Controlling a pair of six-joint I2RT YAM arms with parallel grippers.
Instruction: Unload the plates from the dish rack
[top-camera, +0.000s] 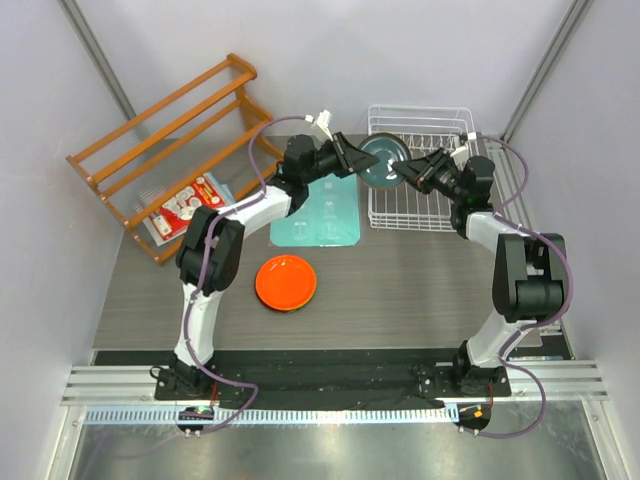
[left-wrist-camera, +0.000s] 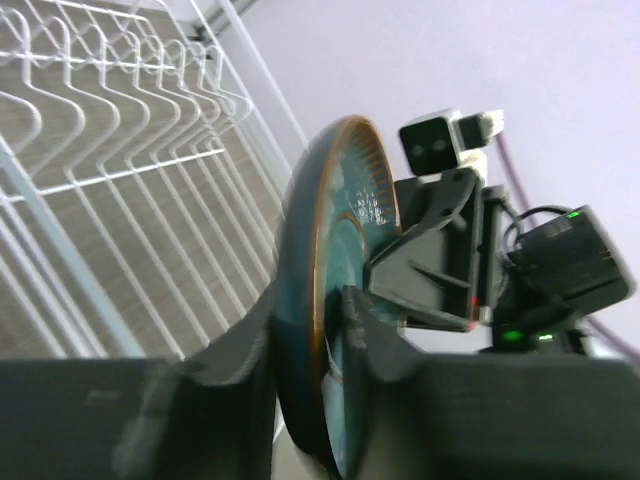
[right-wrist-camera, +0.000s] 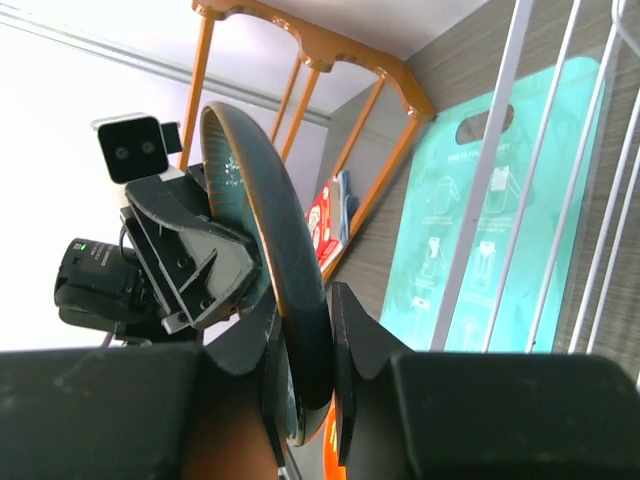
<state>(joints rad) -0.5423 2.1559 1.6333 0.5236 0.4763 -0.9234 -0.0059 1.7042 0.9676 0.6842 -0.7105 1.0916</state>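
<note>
The dark teal-blue plate (top-camera: 383, 160) is held roughly level in the air over the left end of the white wire dish rack (top-camera: 420, 215). My left gripper (top-camera: 362, 160) is shut on its left rim and my right gripper (top-camera: 408, 170) is shut on its right rim. In the left wrist view the plate (left-wrist-camera: 340, 200) is between my left gripper's (left-wrist-camera: 310, 340) fingers. In the right wrist view the plate (right-wrist-camera: 270, 210) sits between my right gripper's (right-wrist-camera: 305, 350) fingers. The orange plate (top-camera: 286, 282) lies flat on the table. A flat, rectangular red-and-white thing lies under the wooden rack. The lime plate is out of view.
The flat teal board (top-camera: 315, 215) lies left of the dish rack, below the held plate. The orange-brown wooden slatted rack (top-camera: 165, 140) stands at the back left. The dish rack's tines (left-wrist-camera: 120, 170) show no other plates.
</note>
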